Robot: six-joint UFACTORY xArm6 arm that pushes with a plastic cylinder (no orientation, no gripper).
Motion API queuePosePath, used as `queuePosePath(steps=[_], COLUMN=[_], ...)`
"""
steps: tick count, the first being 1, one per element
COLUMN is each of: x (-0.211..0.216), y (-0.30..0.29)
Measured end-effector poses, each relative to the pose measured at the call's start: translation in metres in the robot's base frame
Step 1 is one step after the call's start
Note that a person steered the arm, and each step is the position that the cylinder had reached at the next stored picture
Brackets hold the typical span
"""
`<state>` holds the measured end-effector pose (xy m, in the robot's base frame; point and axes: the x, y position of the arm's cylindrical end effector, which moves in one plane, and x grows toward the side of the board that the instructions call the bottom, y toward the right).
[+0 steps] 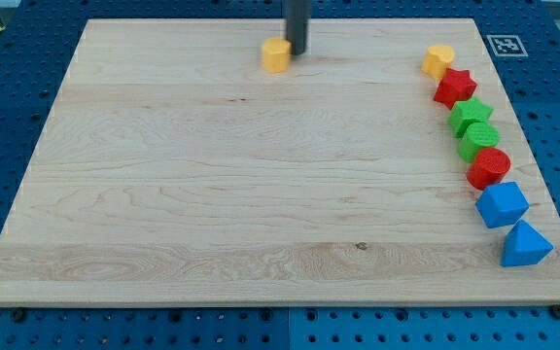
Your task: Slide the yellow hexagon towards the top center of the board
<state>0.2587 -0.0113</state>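
Note:
A yellow hexagon (276,55) sits near the top centre of the wooden board (261,194). My tip (297,52) is right beside it, touching or almost touching its right side. The dark rod rises out of the view's top.
A column of blocks runs down the board's right side: a yellow block (437,60), a red star (454,87), a green star (470,115), a green block (479,141), a red block (489,167), a blue block (502,204), a blue triangular block (525,245). A tag marker (504,45) lies at top right.

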Motion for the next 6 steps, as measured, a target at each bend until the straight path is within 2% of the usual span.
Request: queuePosePath(steps=[1, 3, 4, 5, 6], x=[0.000, 0.003, 0.024, 0.053, 0.058], y=[-0.042, -0.005, 0.017, 0.002, -0.021])
